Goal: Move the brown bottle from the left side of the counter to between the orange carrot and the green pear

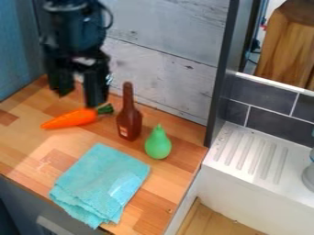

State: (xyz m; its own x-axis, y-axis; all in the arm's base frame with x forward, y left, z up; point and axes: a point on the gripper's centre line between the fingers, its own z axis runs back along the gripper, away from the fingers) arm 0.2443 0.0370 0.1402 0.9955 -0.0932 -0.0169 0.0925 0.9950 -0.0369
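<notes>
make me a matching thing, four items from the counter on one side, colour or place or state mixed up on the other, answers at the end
1. carrot
2. bottle
3. pear
4. cloth

A. folded, near the front edge of the counter
B. brown, standing upright
C. green all over, narrow end up
D. lying near the open gripper

Pairs: 1-D, 2-B, 3-C, 4-A

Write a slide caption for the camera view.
A black claw hangs near an orange carrot, above a wooden counter with a brown bottle, green pear and turquoise cloth.
</notes>
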